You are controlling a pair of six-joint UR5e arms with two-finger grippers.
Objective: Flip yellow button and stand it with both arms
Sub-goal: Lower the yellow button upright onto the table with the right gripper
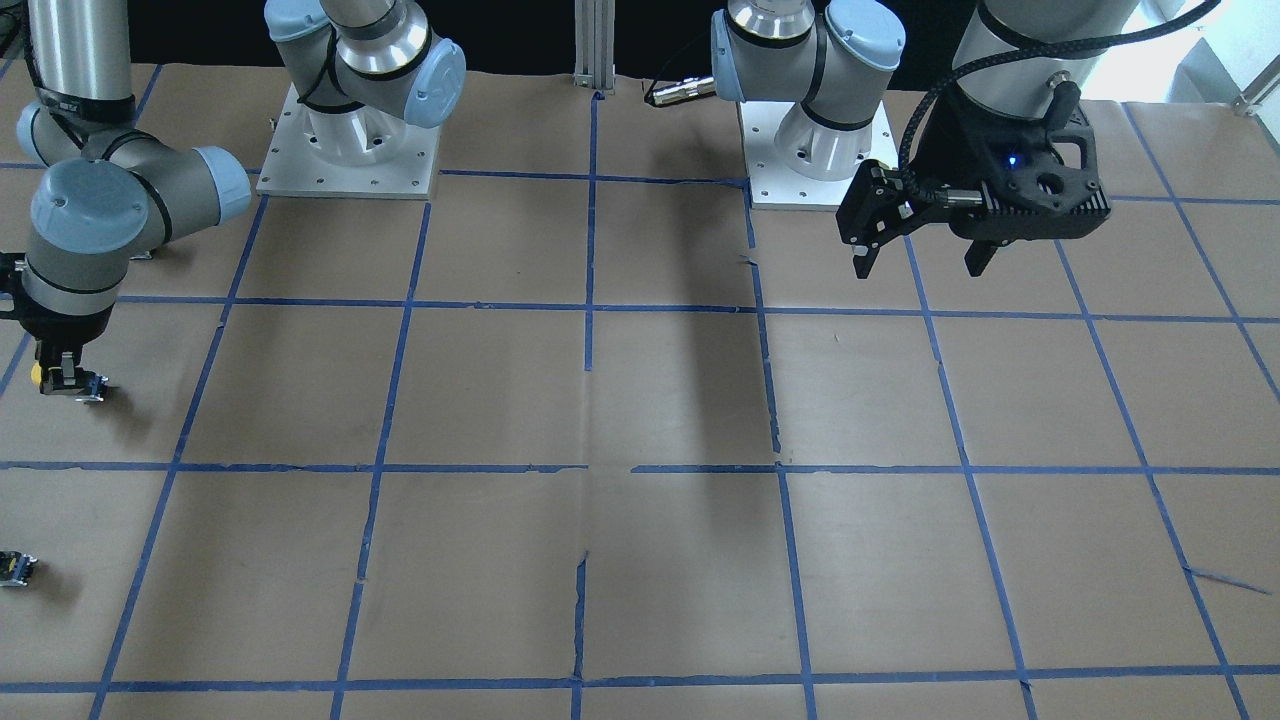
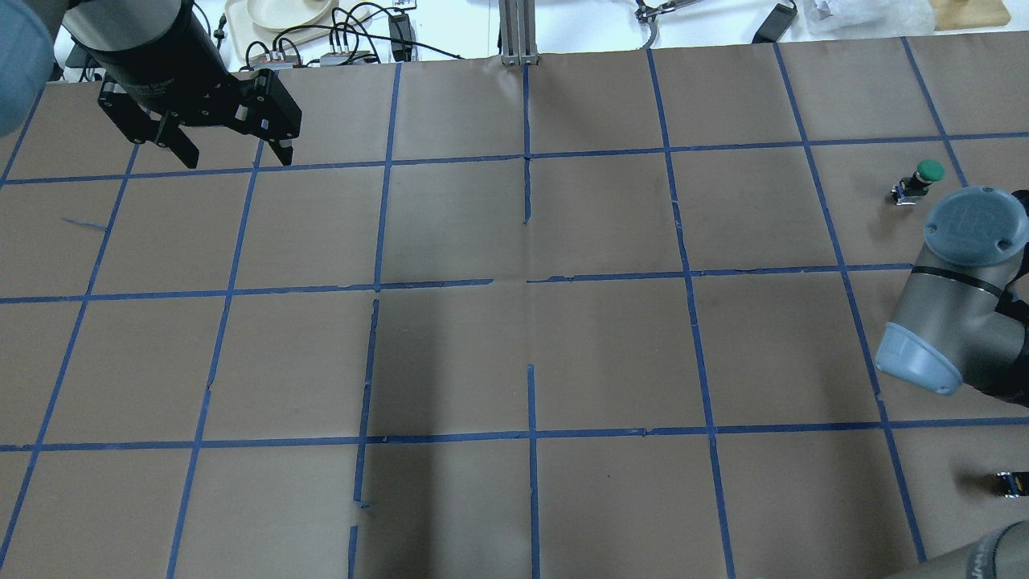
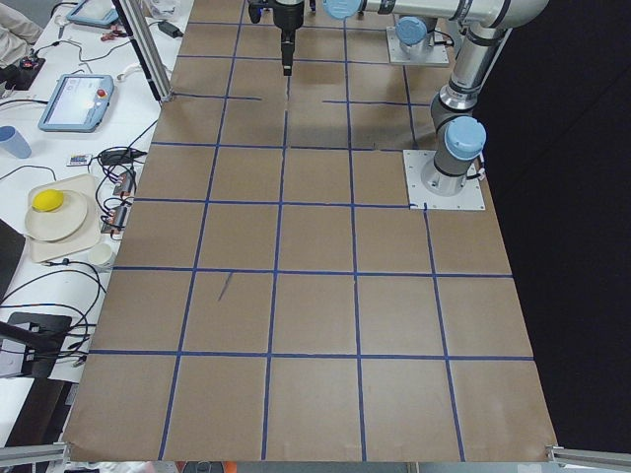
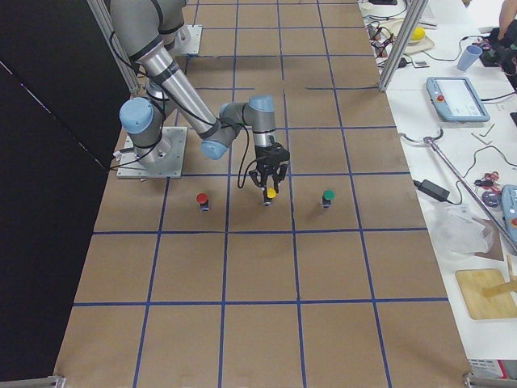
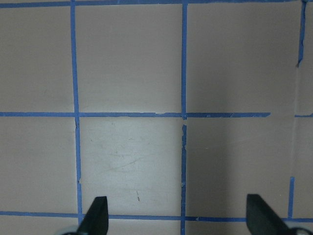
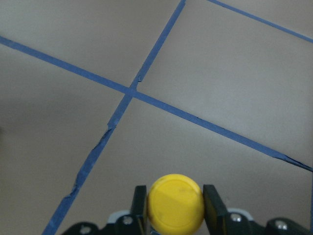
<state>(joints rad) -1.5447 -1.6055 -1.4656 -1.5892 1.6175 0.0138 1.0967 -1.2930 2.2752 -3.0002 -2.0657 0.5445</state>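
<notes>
- Currently: yellow button [image 6: 175,208] clamped at its cap between the fingers of the right gripper [image 1: 63,378], low by the worktop's right edge; whether it touches the paper, cannot tell.
- Left gripper [image 2: 233,157]: jaws apart, empty, above the far left corner.
- Progress, as judged: button gripped; already upright; release and withdrawal remain.
- Containers: none on worktop; cream plate [image 3: 71,223] beyond the far edge holds one round yellow item.
</notes>
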